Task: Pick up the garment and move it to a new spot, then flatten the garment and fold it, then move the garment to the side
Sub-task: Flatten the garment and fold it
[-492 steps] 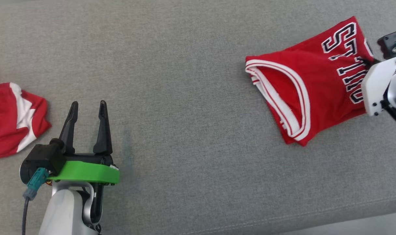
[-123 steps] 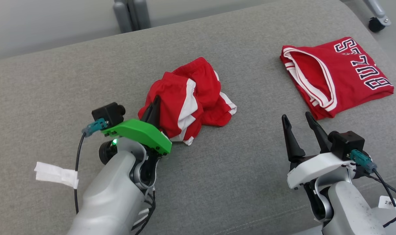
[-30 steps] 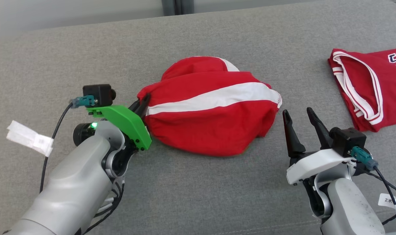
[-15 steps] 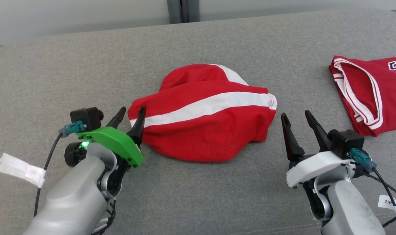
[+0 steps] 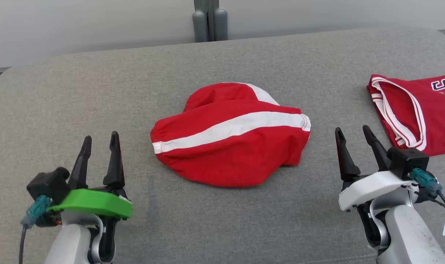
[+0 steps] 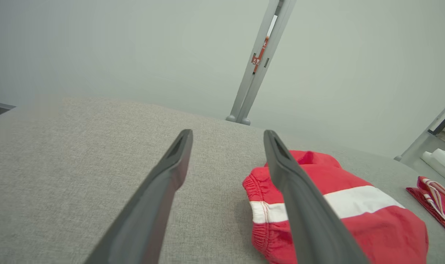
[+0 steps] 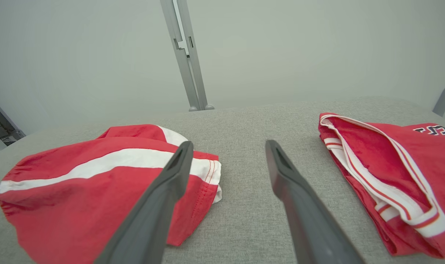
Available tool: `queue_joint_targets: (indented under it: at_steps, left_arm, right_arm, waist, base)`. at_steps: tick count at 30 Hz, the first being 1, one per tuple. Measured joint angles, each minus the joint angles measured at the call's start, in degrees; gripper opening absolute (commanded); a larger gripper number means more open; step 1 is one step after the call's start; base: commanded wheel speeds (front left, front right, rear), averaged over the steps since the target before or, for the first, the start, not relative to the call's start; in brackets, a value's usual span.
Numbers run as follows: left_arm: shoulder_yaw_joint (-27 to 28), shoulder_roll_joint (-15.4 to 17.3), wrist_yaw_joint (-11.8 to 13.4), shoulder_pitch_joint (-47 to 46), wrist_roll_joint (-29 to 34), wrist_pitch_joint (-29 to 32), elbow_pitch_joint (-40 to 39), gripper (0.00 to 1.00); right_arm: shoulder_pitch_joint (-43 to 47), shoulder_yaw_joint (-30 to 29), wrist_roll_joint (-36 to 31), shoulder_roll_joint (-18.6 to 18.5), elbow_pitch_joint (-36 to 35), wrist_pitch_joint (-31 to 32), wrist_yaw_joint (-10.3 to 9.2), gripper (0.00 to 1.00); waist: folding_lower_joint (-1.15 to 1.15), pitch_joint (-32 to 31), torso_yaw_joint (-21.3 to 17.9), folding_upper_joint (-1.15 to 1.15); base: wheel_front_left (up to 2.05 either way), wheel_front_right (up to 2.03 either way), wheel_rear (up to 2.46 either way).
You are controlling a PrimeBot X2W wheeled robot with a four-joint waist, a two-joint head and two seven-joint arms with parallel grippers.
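The garment (image 5: pixel 231 141), red shorts with a white side stripe, lies rumpled in the middle of the grey cushion (image 5: pixel 98 91). It also appears in the left wrist view as the garment (image 6: pixel 354 209) and in the right wrist view as the garment (image 7: pixel 90 176). My left gripper (image 5: pixel 99 143) hovers open at the lower left, clear of the cloth, with nothing between its fingers. My right gripper (image 5: pixel 354 135) stands open at the lower right, just right of the shorts' hem, holding nothing.
A folded red jersey (image 5: pixel 416 110) with white trim and dark lettering lies at the right edge of the cushion; the right wrist view shows the jersey (image 7: pixel 398 172) too. A grey post (image 5: pixel 208 20) and a pale wall stand behind the cushion.
My left gripper opened, let go of the shorts' waistband and pulled back to the lower left. The shorts now lie free. The head camera tilted slightly. The right gripper stayed open.
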Motion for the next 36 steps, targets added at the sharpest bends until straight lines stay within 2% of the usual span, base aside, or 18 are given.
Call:
queue_joint_targets:
  at_steps: [4, 10, 23, 36]
  left_arm:
    - [4.19, -2.50, -2.24, 4.09, 8.65, 0.01, -2.78, 1.00]
    - [8.60, -5.37, -4.39, 7.36, 14.18, 0.01, -2.65, 1.00]
    - [11.20, -7.54, -5.75, 9.07, 17.15, 0.01, -1.33, 1.00]
    - [9.79, -7.84, -5.76, 9.21, 16.84, 0.01, -0.85, 1.00]
  right_arm:
    - [0.06, -0.02, -0.26, -0.22, 0.04, 0.43, 0.00, 1.00]
    - [0.07, 0.40, -0.35, -0.66, 1.52, 0.92, 0.00, 1.00]
    - [0.60, -0.29, -0.29, -1.45, 4.14, 0.90, 0.00, 1.00]
    - [0.99, -0.45, -0.42, -0.97, 3.77, 1.00, 0.00, 1.00]
  waist:
    - [0.00, -0.91, 0.76, 0.00]
    - [0.00, -2.15, 1.81, 0.00]
    - [0.00, -4.38, 3.30, 0.00]
    - [0.00, -3.85, 3.11, 0.00]
  base:
    - [0.00, 0.00, 0.00]
    - [0.00, 0.00, 0.00]
    - [0.00, 0.00, 0.00]
    - [0.00, 0.00, 0.00]
